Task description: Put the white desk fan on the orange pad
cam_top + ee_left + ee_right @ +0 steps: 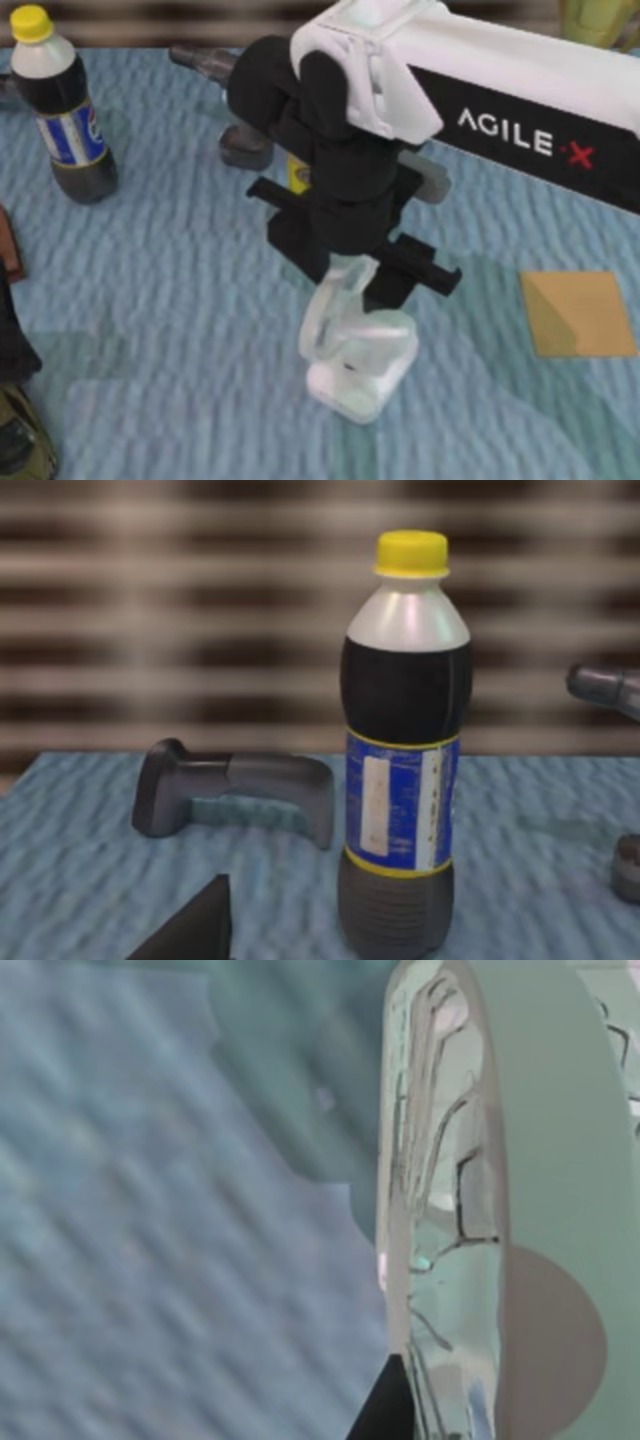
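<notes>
**Right gripper over the fan's ring, fan mid-table**

Right gripper sits directly above the white desk fan, its black body reaching down from the white AgileX arm that enters from the far right. The fan's ring head rises into the gripper's black fingers, and in the right wrist view the ring fills the picture at very close range, with a dark fingertip at its edge. Whether the fingers are pressed onto the ring or merely straddle it I cannot tell.

The fan stands near the middle of the blue cloth-covered table, its rounded base toward the near side. The orange pad lies flat well apart from it, off to the right near the table's edge, with nothing on it.

At the far left stands a cola bottle with a yellow cap; the left wrist view shows it upright, with a grey handheld scanner lying behind it. Only dark edges of the left arm appear along the left side; of its gripper just a black fingertip is in sight.
</notes>
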You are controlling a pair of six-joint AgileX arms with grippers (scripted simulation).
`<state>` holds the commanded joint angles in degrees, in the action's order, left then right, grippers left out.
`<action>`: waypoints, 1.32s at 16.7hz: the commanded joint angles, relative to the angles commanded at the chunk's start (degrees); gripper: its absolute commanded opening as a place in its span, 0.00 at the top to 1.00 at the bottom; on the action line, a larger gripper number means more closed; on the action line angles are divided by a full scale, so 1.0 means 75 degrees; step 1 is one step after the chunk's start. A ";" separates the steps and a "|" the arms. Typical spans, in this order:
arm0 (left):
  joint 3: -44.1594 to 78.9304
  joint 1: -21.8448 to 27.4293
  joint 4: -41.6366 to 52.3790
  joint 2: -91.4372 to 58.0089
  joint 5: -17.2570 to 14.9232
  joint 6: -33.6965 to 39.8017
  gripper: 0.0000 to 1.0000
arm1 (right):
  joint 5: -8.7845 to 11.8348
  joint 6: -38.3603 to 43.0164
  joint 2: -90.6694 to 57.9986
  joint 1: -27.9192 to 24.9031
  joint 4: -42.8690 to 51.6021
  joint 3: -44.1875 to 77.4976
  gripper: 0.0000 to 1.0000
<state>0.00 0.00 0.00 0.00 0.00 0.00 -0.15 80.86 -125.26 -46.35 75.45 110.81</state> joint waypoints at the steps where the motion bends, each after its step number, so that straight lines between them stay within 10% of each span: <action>1: 0.0000 0.0000 0.0000 0.0000 0.0000 0.0000 0.00 | 0.0000 0.0000 0.0000 0.0000 0.0000 0.0000 0.98; 22: 0.0000 0.0000 0.0000 0.0000 0.0000 0.0000 0.00 | -0.0003 -0.0005 -0.0143 -0.0046 0.1638 0.1797 1.00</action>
<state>0.00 0.00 0.00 0.00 0.00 0.00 -0.17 80.82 -126.33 -46.70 87.73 124.29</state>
